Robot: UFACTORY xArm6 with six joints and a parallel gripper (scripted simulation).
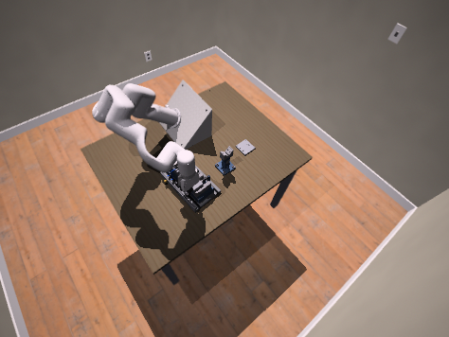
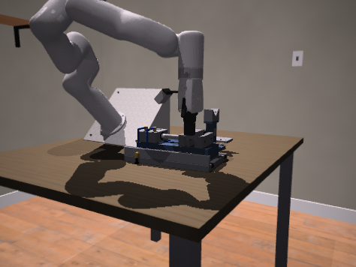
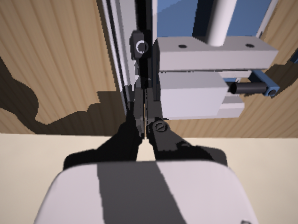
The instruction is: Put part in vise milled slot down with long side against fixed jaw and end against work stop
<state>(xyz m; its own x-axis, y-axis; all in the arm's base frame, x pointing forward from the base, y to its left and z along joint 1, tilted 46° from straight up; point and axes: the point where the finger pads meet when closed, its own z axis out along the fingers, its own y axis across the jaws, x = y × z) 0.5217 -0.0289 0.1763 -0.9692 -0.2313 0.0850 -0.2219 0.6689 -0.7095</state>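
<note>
In the wrist view the part (image 3: 192, 95), a light grey block, lies in the vise just below the moving jaw (image 3: 215, 52), which sits on the air cylinder's rod (image 3: 220, 20). The work stop (image 3: 248, 88), a short dark rod on a blue bracket, points at the part's right end, close to it. My gripper (image 3: 144, 99) is shut with nothing between its fingers and stands low at the part's left end, right beside it. The fixed jaw shows a little, just below the part at its right end. From the side, the gripper (image 2: 188, 131) reaches down at the near end of the vise's jaws.
The V-block (image 1: 227, 161) stands just beyond the vise, and the empty infeed plate (image 1: 245, 147) lies behind it. A grey slanted panel (image 1: 189, 114) stands at the arm's base. The vise (image 1: 191, 185) sits near the table's front edge.
</note>
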